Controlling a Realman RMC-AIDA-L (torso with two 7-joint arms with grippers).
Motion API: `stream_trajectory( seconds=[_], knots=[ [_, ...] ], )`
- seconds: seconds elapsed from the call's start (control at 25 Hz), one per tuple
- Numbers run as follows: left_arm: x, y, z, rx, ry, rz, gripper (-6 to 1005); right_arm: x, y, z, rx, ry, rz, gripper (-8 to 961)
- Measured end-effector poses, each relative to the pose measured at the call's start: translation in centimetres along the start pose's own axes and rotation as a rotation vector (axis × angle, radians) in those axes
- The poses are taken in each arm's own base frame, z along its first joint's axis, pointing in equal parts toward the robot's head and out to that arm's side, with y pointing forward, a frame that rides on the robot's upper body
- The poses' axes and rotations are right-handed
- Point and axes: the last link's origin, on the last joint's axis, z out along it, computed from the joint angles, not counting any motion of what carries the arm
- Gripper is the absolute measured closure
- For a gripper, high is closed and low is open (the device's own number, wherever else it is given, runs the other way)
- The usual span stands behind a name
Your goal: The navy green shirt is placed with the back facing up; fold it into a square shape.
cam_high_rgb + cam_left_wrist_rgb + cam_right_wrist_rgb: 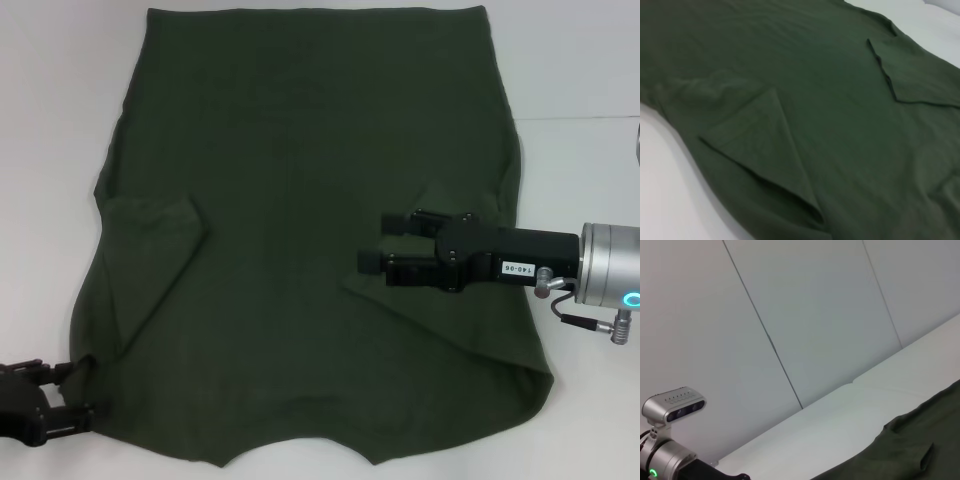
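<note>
The right gripper [385, 242] is hovering with jaws parted and empty over the shirt's right side, beside a folded-in sleeve. The left gripper [62, 395] is sitting at the near left corner; its jaws are open around the hem. The navy green shirt [300, 230] is lying flat on the white worktop [580, 60], soft, light and limp; corners and hems look the best holds. No containers are showing.

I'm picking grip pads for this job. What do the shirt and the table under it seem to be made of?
The shirt looks like soft matte knit cloth, probably cotton: it creases, drapes, and its sleeves lie folded flat. The table looks smooth, hard and white with a faint sheen, perhaps laminate or painted board; which one cannot be told.
</note>
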Motion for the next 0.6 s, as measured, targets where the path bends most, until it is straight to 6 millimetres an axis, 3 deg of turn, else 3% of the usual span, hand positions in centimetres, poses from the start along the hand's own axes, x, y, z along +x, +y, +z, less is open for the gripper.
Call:
stream_trajectory(
  seconds=[0.6],
  knots=[
    [0.48, -0.22, 0.32, 0.002, -0.011, 0.013, 298, -0.17, -0.1, -0.2, 0.008, -0.02, 0.002, 29]
  ],
)
